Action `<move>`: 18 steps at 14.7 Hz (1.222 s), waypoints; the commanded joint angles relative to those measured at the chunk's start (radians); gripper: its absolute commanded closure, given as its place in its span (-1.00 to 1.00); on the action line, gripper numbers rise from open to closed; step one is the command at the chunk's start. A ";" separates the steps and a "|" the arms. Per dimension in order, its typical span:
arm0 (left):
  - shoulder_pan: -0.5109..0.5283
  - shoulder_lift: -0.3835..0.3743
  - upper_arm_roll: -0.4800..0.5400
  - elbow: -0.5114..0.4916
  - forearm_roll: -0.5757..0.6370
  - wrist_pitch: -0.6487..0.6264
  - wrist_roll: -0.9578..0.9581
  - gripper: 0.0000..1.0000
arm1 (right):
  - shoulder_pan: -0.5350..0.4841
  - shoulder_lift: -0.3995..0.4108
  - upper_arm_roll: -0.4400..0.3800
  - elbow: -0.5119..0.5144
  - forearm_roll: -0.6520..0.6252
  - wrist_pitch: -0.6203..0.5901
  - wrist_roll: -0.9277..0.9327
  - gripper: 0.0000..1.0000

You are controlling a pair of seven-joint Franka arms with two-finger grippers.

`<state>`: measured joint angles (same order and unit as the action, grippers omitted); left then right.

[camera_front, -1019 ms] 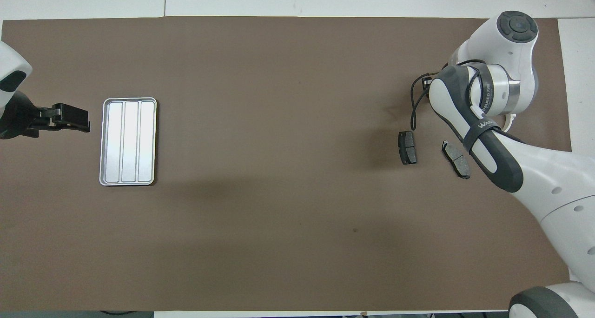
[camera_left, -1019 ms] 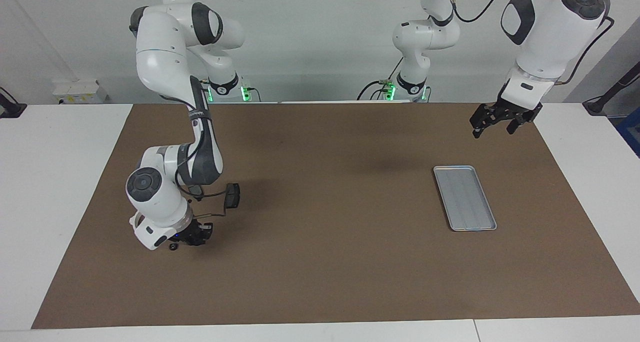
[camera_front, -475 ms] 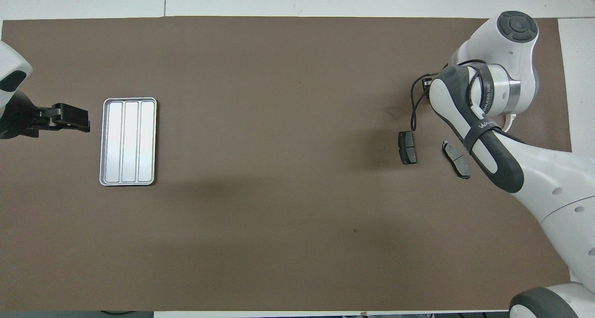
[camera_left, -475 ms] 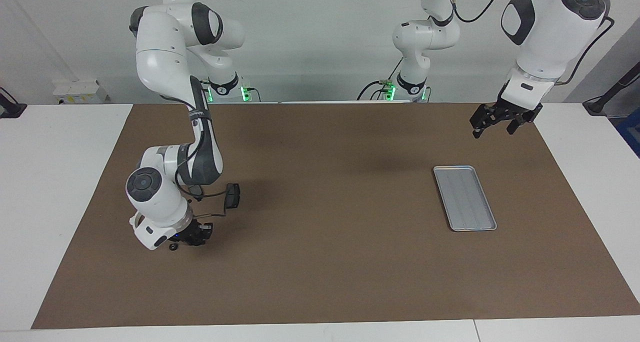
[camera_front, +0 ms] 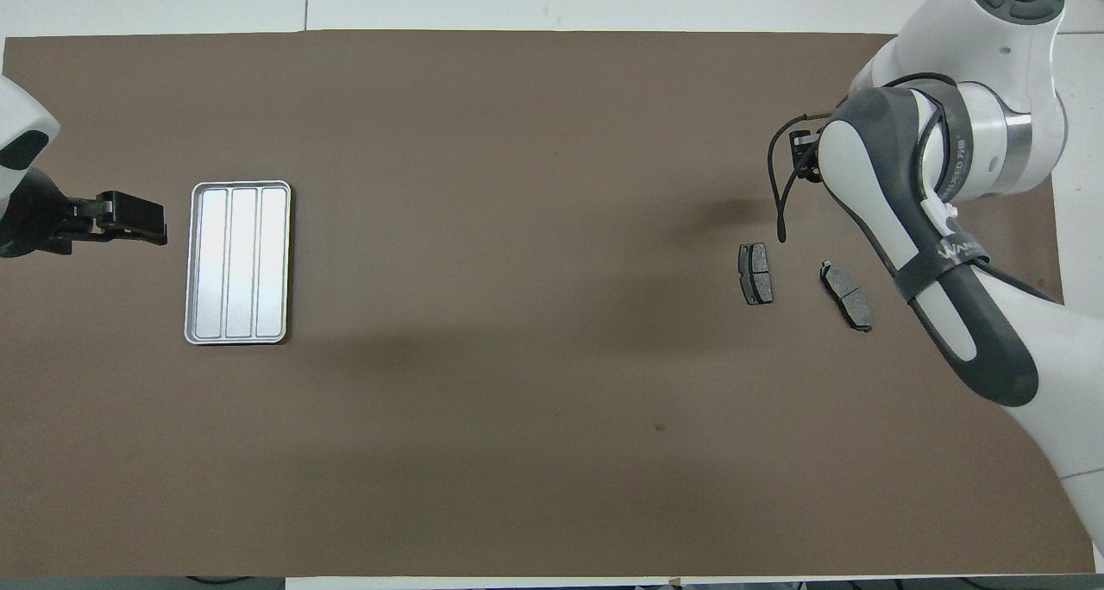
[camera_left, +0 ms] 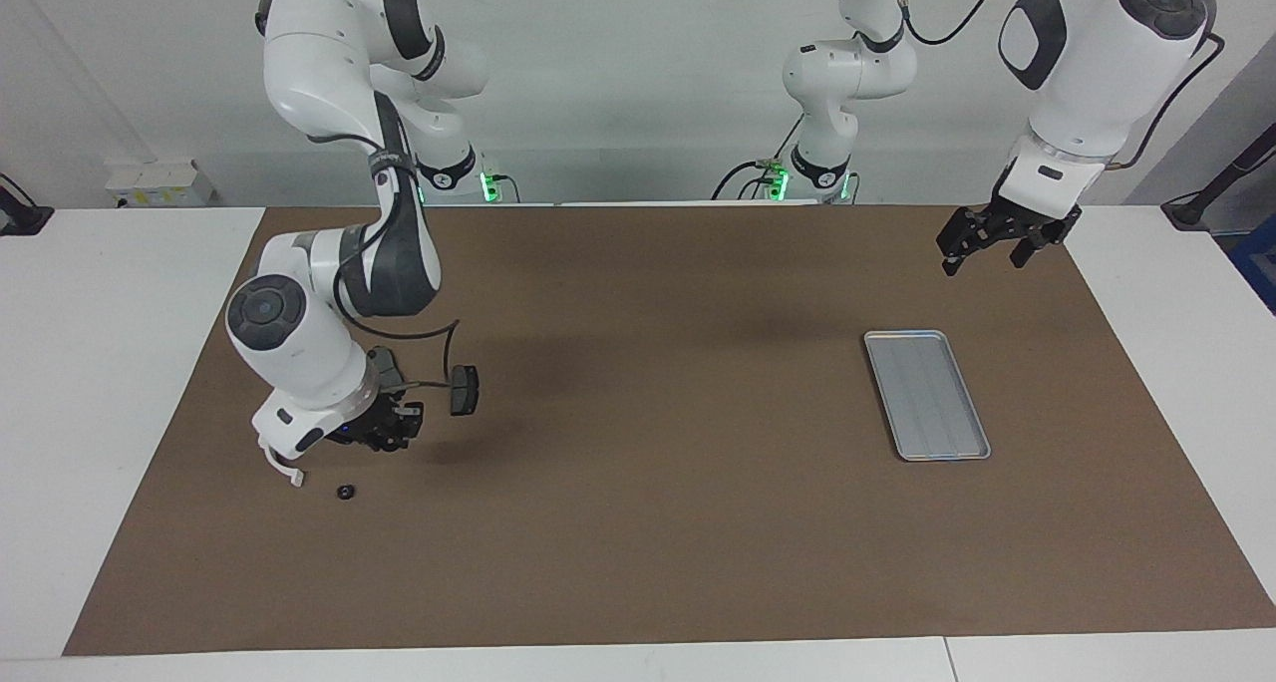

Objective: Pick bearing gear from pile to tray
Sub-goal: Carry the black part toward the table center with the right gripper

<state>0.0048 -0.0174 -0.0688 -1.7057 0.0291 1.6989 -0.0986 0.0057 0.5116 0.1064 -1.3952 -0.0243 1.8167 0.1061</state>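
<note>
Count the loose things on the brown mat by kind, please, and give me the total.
silver tray: 1
dark grey brake pads: 2
small black round piece: 1
white half-ring bracket: 1
Total: 5

Pale wall [camera_left: 638, 84]; white table [camera_left: 100, 363] under brown mat [camera_left: 648, 542].

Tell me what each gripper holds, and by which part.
The left gripper waits open over the mat, holding nothing. The right gripper hangs over the pile; it holds something, but what cannot be told.
</note>
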 commanded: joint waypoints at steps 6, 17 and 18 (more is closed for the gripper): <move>-0.006 -0.013 0.006 -0.005 -0.008 -0.010 0.010 -1.00 | 0.261 -0.065 0.102 0.077 0.046 -0.122 0.786 1.00; -0.006 -0.013 0.006 -0.005 -0.008 -0.010 0.010 -1.00 | 0.579 0.105 0.096 0.079 -0.081 0.085 1.343 1.00; -0.006 -0.013 0.006 -0.006 -0.008 -0.010 0.010 -1.00 | 0.582 0.123 0.096 0.079 -0.086 0.108 1.350 1.00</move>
<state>0.0047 -0.0174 -0.0688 -1.7057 0.0291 1.6989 -0.0986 0.5816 0.5782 0.2065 -1.3387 -0.0782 1.8827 1.4220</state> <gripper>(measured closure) 0.000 0.652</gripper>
